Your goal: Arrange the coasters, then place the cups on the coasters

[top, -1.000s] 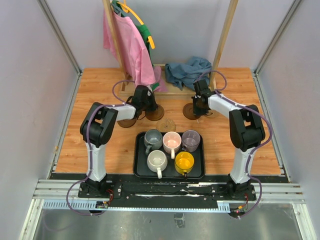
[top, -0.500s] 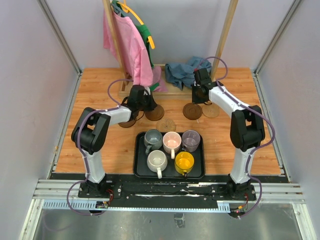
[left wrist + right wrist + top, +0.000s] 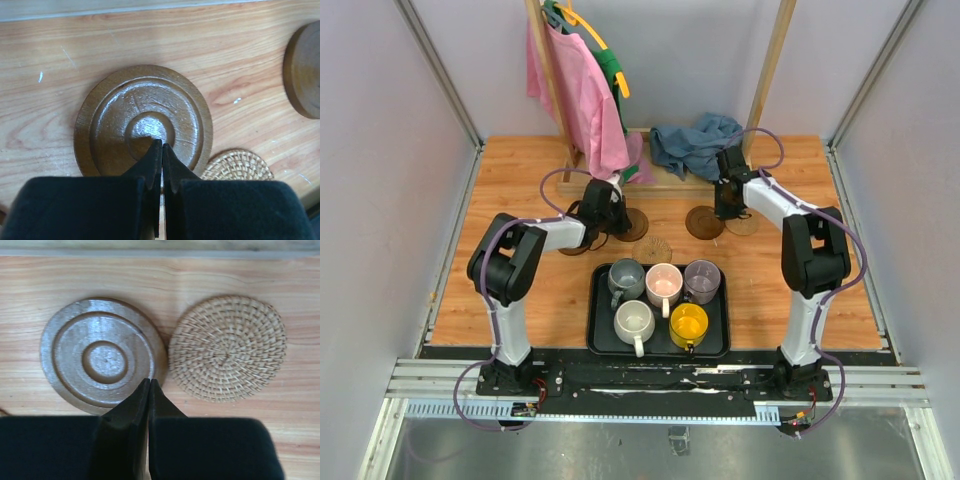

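Five coasters lie behind the tray: dark brown ones (image 3: pixel 572 246) (image 3: pixel 632 226) (image 3: pixel 704 222), tan woven ones (image 3: pixel 652 250) (image 3: pixel 742 222). My left gripper (image 3: pixel 595 228) is shut and holds nothing. Its tips (image 3: pixel 161 145) sit over the centre ring of a dark coaster (image 3: pixel 115 125), with a woven coaster (image 3: pixel 240 165) to the near right. My right gripper (image 3: pixel 725 203) is also shut and empty. Its tips (image 3: pixel 149 381) are at the near edge of a dark coaster (image 3: pixel 102 355), beside a woven coaster (image 3: pixel 227 347). The cups stand on the tray: dark grey (image 3: pixel 625 275), pink (image 3: pixel 664 282), lavender (image 3: pixel 702 278), white (image 3: pixel 634 320), yellow (image 3: pixel 689 323).
The black tray (image 3: pixel 596 335) lies near the front edge between the arm bases. A wooden rack with a pink garment (image 3: pixel 575 95) and a crumpled blue cloth (image 3: pixel 692 140) stands at the back. A third dark coaster (image 3: pixel 306 70) shows at the lower left edge of the left wrist view.
The right gripper lifted off the right dark coaster toward the back, then came partly down again, uncovering the woven coaster beside it. The left arm's elbow shifted while its gripper stayed by the left coasters.
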